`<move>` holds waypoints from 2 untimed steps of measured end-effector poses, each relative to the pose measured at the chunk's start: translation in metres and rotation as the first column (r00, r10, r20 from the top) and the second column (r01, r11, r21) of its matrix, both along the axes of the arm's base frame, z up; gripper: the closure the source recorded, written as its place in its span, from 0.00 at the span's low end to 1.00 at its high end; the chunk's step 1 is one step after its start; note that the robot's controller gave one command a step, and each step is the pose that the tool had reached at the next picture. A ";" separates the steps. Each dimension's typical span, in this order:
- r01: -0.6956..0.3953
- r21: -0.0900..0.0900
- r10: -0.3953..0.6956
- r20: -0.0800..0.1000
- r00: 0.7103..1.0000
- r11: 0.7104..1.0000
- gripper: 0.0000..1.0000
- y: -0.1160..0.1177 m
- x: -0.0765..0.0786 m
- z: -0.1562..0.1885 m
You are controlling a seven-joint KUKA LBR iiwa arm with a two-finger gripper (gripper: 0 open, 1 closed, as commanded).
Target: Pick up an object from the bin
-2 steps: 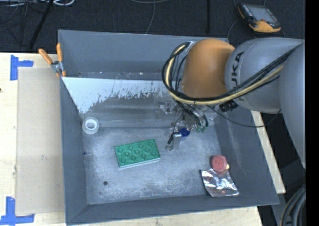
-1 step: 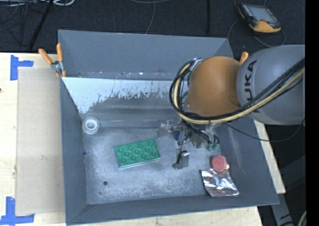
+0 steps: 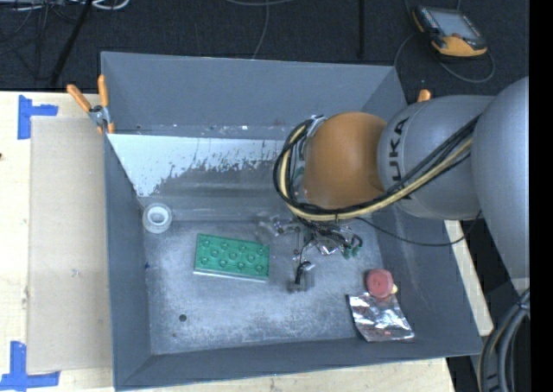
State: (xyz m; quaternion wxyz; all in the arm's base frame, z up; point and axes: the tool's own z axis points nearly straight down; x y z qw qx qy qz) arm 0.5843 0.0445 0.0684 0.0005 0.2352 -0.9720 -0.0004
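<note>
The grey metal bin (image 3: 259, 97) takes up the middle of the frame, its floor dusted with pale specks. The arm (image 3: 449, 157) reaches in from the right edge, a rounded orange cover (image 3: 341, 161) at its wrist ringed by black and yellow cables (image 3: 289, 183). Left of centre on the floor lies a green studded plate (image 3: 231, 257). It is a flat rectangle with its studs up, its long axis running left to right across the frame, and its right end dips slightly towards the lower edge. The hand (image 3: 301, 274) hangs below the orange cover at the middle of the bin, low over the floor and just beside the plate's right short edge. Whether it touches the plate cannot be told, nor whether it is spread or pressed together; nothing shows in its grip. In the lower right corner of the bin a crumpled piece of silver foil (image 3: 380, 319) lies, with a small red round piece (image 3: 378, 281) just above it, touching or nearly so. A small clear ring (image 3: 157, 218) sits well apart near the left wall.
</note>
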 end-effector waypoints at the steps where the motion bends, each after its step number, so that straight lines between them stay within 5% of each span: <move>1: 0.002 0.001 -0.002 0.005 1.000 1.000 1.00 0.000 0.002 0.003; 2: -0.288 0.000 0.288 0.000 0.958 0.958 1.00 -0.002 -0.025 0.030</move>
